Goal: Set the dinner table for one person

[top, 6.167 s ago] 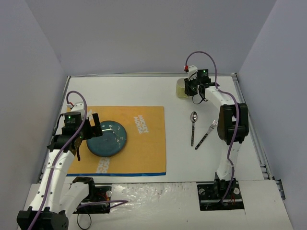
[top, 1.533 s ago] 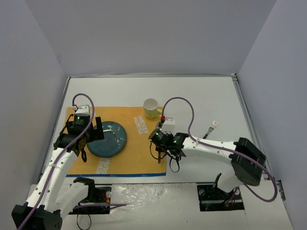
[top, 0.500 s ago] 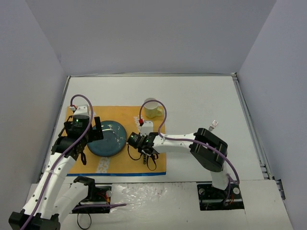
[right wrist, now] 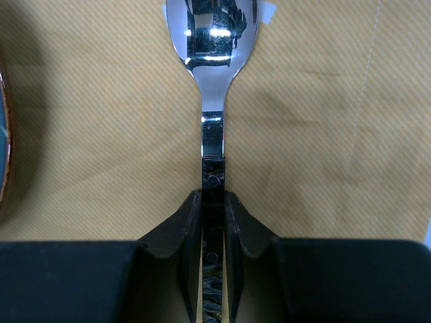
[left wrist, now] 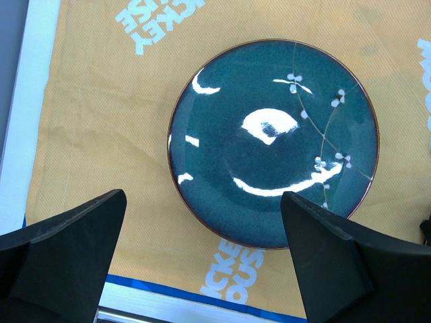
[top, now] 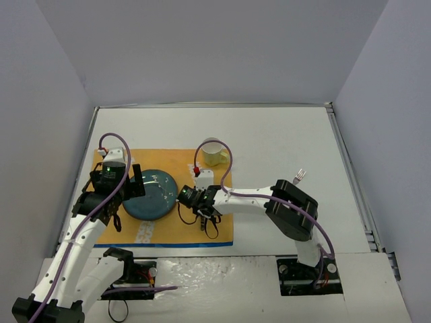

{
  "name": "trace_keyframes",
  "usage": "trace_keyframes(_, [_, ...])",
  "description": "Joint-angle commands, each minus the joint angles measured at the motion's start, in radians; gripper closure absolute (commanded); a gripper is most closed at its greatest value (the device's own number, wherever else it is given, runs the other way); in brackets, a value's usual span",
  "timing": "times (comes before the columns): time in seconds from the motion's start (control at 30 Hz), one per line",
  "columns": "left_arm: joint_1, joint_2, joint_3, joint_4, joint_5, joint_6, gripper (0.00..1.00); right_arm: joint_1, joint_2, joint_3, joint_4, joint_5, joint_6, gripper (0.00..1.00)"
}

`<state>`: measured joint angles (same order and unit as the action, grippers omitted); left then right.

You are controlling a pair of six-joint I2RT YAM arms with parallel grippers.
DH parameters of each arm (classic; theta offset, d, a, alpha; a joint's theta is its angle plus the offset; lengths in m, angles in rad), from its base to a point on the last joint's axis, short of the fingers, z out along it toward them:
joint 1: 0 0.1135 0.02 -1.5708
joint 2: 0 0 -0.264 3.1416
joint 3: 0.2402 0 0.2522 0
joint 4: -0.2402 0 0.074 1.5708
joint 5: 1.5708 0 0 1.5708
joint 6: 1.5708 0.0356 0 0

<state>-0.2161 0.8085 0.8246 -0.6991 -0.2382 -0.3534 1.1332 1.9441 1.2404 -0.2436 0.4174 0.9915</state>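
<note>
Your right gripper (right wrist: 213,196) has its jaws almost together, clamped on the dark handle of the spoon (right wrist: 211,101). The two pads press the handle from either side, and the shiny bowl points away from the wrist. The spoon sits low over the orange placemat (right wrist: 323,134), but you cannot tell from these views whether it touches the cloth. Seen from above, this gripper is just right of the blue plate (top: 151,195), over the near part of the placemat.

Your left gripper (left wrist: 204,196) hangs above the plate with its jaws wide apart, holding nothing. The plate shows between the two black fingers (left wrist: 81,235).

The white tabletop (top: 283,134) carries the placemat on its left half. A yellow cup (top: 214,153) stands at the placemat's far edge, near its right corner. A fork (top: 297,177) lies on bare tabletop well to the right.
</note>
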Motion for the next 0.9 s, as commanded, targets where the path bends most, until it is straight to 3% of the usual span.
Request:
trace_keyframes(0.0, [-0.008, -0.004, 0.034, 0.027, -0.023, -0.011, 0.03, -0.004, 0.001, 0.040, -0.010, 0.025, 0.021, 0.91])
trace_keyframes(0.17, [-0.009, -0.003, 0.034, 0.027, -0.021, -0.012, 0.03, -0.009, -0.007, 0.039, -0.010, 0.023, 0.032, 1.00])
trace_keyframes(0.7, [-0.016, -0.006, 0.035, 0.027, -0.024, -0.012, 0.03, -0.010, -0.005, 0.028, -0.011, 0.014, 0.062, 1.00])
trace_keyframes(0.87, [-0.016, -0.006, 0.034, 0.026, -0.025, -0.012, 0.03, -0.013, -0.024, 0.026, -0.014, 0.014, 0.057, 0.79])
